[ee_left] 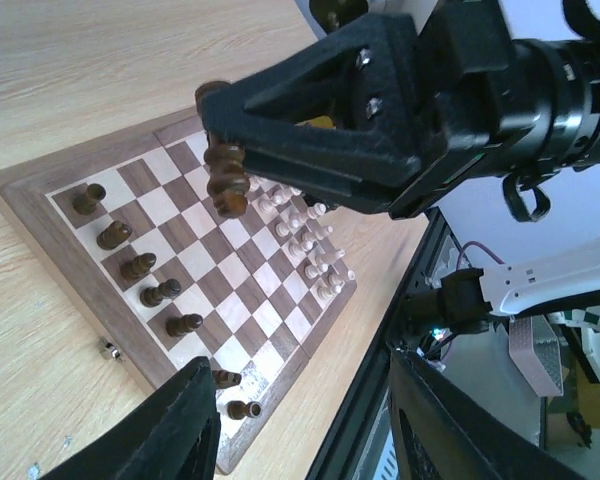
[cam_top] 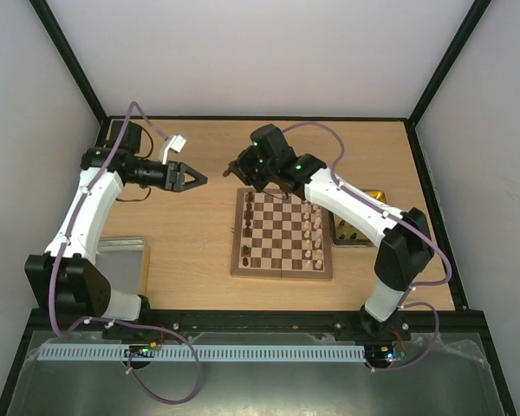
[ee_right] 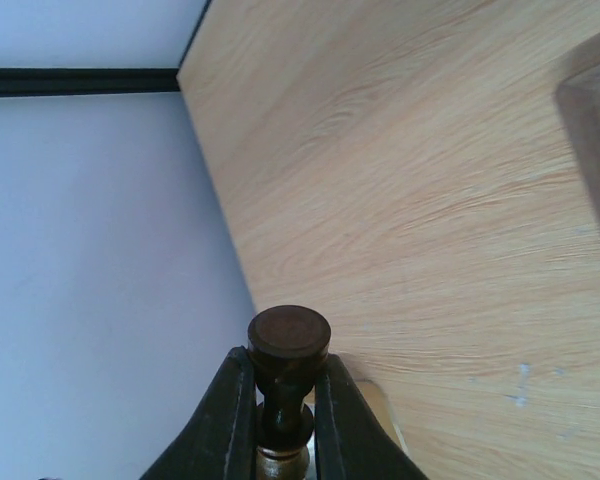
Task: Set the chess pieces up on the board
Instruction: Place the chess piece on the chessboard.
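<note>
Pale wooden table (cam_top: pixel 199 251), seen from above.

- Square wooden chessboard with dark brown and cream checkered squares (cam_top: pixel 282 234): lies flat, right of the table's centre, nearer the right edge than the left.
- Pale cream wooden chess pieces (cam_top: pixel 312 230): upright in 2 columns along the board's right edge.
- Dark brown wooden chess pieces (ee_left: pixel 137 267): upright in 1 line down the board's left edge. The left wrist view shows 7; the 2 nearest the table's near edge seem to stand on the border, though the angle leaves this unsure.
- Right gripper (ee_right: pixel 285 400): jaws pressed onto the stem of a single dark brown turned piece with a round base (ee_right: pixel 289 335). It is held off the surface, near the board's far left corner, with bare table behind it in the right wrist view.
- Left gripper (cam_top: pixel 191 179): above the table's far left part, pointing at the right gripper, near it but apart. Jaws spread, nothing between them.
- Shiny yellow rectangular tray (cam_top: pixel 374 196): by the table's right edge, just beside the board, partly hidden under the right arm.
- Grey metal tray (cam_top: pixel 126 260): at the near left corner.
</note>
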